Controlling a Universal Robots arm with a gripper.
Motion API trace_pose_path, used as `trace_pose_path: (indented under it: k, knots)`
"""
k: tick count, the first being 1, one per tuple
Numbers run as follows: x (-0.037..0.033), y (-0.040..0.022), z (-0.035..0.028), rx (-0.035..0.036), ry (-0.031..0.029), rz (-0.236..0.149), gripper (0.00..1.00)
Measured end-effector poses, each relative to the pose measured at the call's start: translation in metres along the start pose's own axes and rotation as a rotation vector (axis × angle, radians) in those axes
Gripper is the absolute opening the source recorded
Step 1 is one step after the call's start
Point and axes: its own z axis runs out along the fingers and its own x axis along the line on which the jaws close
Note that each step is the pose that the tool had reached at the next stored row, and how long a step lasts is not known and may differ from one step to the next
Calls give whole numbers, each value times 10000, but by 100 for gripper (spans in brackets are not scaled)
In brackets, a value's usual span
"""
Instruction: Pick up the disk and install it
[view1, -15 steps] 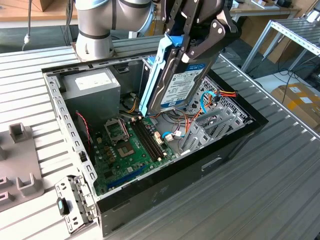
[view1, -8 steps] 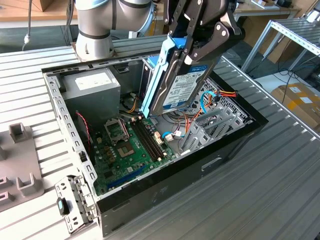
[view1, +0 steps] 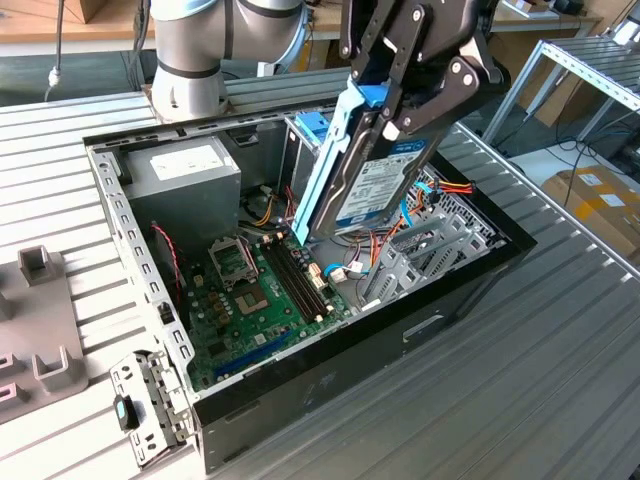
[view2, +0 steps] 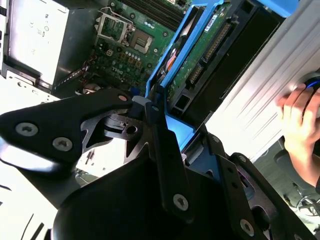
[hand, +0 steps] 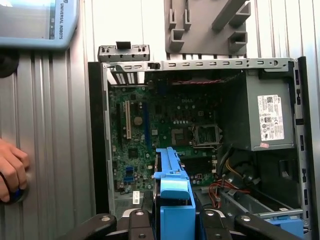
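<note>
The disk (view1: 372, 190) was held clamped in the end effector (view1: 400, 115), steeply tilted, its lower end hanging over the motherboard (view1: 255, 300) inside the open computer case (view1: 340, 365). The pick-up was judged done. The disk was not yet seated in any bay, so the installing was left.

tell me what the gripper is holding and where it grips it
The gripper holds the disk by the upper end of its blue carrier.

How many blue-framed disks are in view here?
1. The disk is gripped, tilted, by the gripper over the open computer case, its lower corner near the motherboard. Others may be hidden inside the drive cage.
</note>
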Motion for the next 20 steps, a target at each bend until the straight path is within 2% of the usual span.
trace_pose_path:
  k: [20]
  knots:
    - [166, -59, -6, 0, -1, 0, 37]
